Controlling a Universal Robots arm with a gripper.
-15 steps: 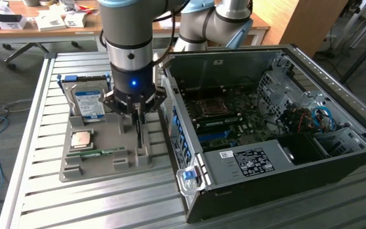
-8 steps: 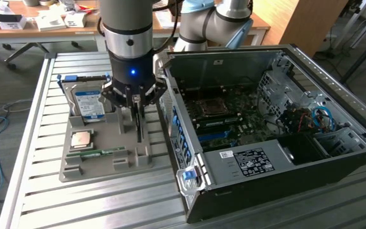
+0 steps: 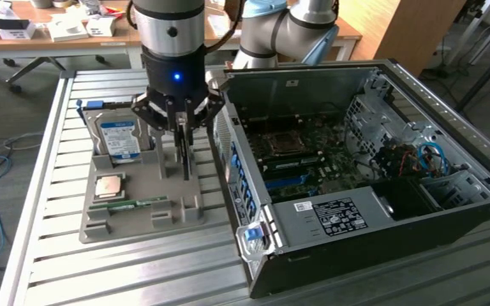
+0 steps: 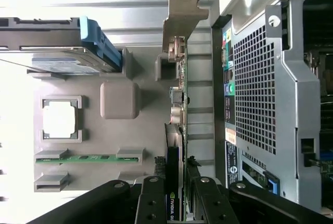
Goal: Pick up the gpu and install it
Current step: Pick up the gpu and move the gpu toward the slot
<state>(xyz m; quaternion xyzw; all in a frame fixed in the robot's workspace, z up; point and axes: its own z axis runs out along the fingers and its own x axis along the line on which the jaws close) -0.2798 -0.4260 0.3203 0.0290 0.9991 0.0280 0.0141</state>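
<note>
- My arm hangs straight down, wrist upright, over the grey tray (image 3: 138, 223) on the desk (image 3: 100, 274), centre-left in the exterior view.
- My claw (image 3: 184, 134) is clamped on the gpu (image 4: 178, 96), which hangs on edge above the tray, beside the computer case (image 3: 313, 271).

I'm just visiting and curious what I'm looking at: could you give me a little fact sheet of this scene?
Held item: thin black gpu card with silver bracket, hanging on edge
End effector: closed on the gpu's two faces
Under it: grey moulded tray on slatted metal table
In tray: silver hard drive with blue label, square processor chip, narrow green memory stick
Beside tray: open black computer case, motherboard exposed
</note>
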